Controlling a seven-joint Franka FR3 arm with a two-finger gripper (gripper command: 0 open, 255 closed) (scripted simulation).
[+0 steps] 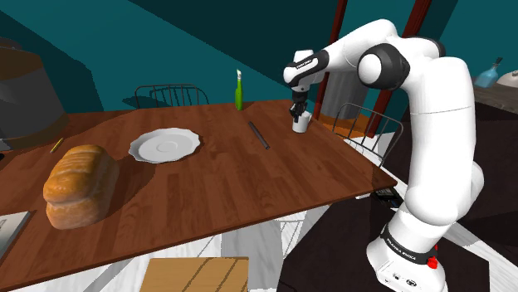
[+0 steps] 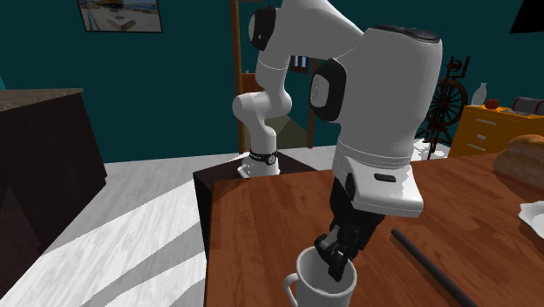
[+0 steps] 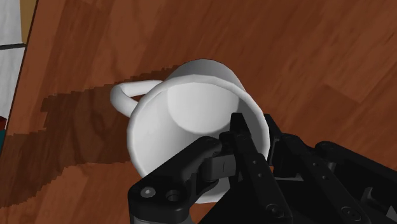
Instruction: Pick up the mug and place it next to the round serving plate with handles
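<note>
Notes, standing by the table.

- White mug (image 1: 302,124) is at the far corner of the brown wooden table (image 1: 249,187), close to the edge nearest the arm, upright as far as I can judge. Its handle (image 3: 127,95) points away from the fingers.
- Black gripper (image 3: 238,143) comes down from above, nearly closed. One finger is inside the cup and the other outside, pinching the wall at the rim.
- I cannot tell whether the base is on the wood or just off it.
- Target is the white plate with the wavy rim (image 1: 164,145), well apart from the mug, towards the shoulder view's left.
- A thin dark rod (image 1: 259,134) lies on the wood between mug and plate. The bread loaf (image 1: 79,184) sits to the plate's front left in the shoulder view, and a green bottle (image 1: 238,91) stands at the back edge.

How to do this step well, as I judge it:
- A pinch on one wall lets the mug swing, so lift straight up and slowly, and check that it hangs steady.
- Carry it high enough to clear the rod.
- Set it down on the bare wood on the rod side of the plate, which has more room than the loaf side.
- Land the base flat, beside the rim and not on it, before opening.
</note>
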